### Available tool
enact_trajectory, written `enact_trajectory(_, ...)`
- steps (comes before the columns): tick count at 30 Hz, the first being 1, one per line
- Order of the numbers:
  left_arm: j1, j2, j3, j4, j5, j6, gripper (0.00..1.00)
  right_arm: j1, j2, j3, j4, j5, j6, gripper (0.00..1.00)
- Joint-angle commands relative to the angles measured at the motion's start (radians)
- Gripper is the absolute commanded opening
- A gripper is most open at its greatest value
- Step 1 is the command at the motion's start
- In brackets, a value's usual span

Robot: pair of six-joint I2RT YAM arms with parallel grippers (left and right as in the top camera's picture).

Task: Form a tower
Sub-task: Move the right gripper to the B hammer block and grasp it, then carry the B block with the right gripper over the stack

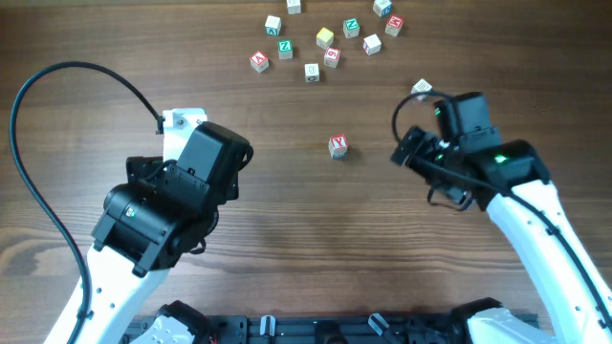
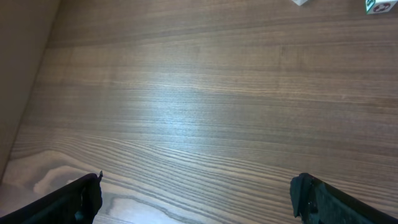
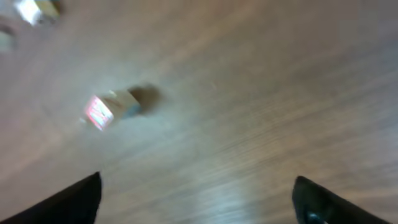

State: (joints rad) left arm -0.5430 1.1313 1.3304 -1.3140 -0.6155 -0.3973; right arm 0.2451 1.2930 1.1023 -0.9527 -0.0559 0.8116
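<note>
Your right gripper [image 1: 400,151] stands wide, with nothing between its black fingertips and only bare wood beneath. A loose cube sits just beside the gripper's housing, on its far side. From overhead you see the tower's red-edged top and its side too. The tower stands to the left of that gripper, apart from it. Your left gripper [image 2: 196,186] is spread wide too, over the smooth, brown, straight-grained table [image 2: 186,93]. Loose letter cubes [image 1: 324,37] are scattered at the far side.
</note>
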Motion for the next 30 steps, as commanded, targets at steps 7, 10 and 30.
enact_trajectory(7,0.002,-0.009,-0.001,0.0,-0.003,0.008,1.0,-0.213,0.383,0.276,0.105,-0.055,-0.181,0.99)
enact_trajectory(10,0.002,-0.009,-0.001,0.0,-0.003,0.008,1.0,-0.213,0.653,0.518,0.101,-0.047,-0.176,0.99)
enact_trajectory(30,0.002,-0.009,-0.001,0.0,-0.002,0.008,1.0,-0.21,0.994,0.715,0.185,-0.053,-0.273,0.11)
